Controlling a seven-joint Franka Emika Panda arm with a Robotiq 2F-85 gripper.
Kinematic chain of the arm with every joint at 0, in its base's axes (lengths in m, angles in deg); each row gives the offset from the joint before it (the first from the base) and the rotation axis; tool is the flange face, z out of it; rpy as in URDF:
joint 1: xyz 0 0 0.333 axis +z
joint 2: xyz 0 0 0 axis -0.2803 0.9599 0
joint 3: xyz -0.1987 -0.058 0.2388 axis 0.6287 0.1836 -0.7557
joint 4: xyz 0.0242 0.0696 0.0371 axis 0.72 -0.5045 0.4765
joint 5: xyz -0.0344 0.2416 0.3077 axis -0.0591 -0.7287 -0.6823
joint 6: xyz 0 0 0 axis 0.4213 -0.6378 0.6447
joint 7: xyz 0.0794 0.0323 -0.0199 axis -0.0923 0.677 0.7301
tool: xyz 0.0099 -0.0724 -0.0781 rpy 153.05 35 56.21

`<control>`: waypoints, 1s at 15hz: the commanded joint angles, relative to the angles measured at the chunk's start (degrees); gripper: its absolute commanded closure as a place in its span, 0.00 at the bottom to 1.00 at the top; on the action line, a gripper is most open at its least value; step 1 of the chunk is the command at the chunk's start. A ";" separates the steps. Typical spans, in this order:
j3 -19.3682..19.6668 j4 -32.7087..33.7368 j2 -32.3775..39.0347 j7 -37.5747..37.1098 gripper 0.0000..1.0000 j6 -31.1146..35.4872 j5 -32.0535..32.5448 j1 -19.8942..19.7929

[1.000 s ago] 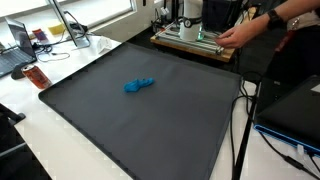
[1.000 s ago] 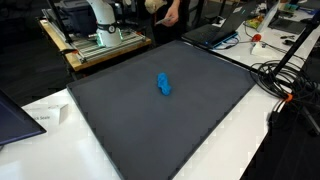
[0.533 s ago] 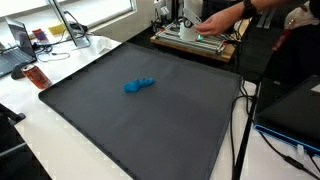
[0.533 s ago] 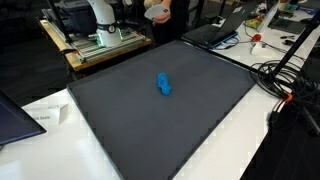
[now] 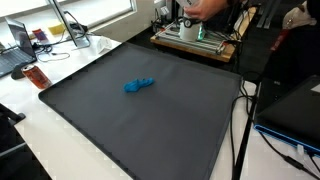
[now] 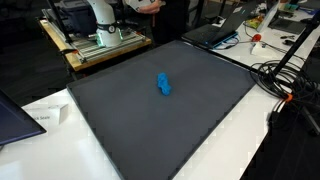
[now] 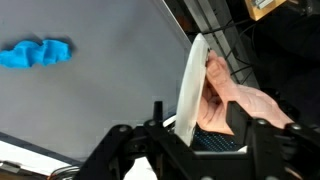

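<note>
In the wrist view my gripper [image 7: 198,112] hangs high above the dark grey mat [image 7: 110,90], its black fingers [image 7: 156,112] apart. A person's hand [image 7: 238,100] holds a flat white thing [image 7: 192,85] edge-on between them. A gap shows between the white thing and the finger on its left; the hand lies against the other finger. A small blue object [image 7: 35,53] lies on the mat, far from the jaws. Both exterior views show it [image 5: 139,85] [image 6: 163,84] near the mat's middle. There the gripper itself is out of frame; only the arm's white base [image 6: 100,15] shows.
The arm's base stands on a wooden platform [image 5: 195,42] behind the mat. A laptop [image 5: 15,50] and a red can [image 5: 37,77] sit beside one mat edge. Cables [image 6: 280,75] and another laptop [image 6: 215,30] lie along another edge. A person [image 5: 285,20] stands by the platform.
The person's hand has risen from the platform up toward the gripper. The blue object has not moved.
</note>
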 commanded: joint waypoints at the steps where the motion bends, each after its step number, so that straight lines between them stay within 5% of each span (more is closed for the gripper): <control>1: 0.87 -0.04 -1.51 6.20 0.62 -4.31 -3.77 -0.57; 7: 0.19 0.04 -1.12 10.78 1.00 -7.98 -6.44 -2.21; 15: -0.46 0.13 -0.95 13.05 0.99 -9.05 -7.73 -4.23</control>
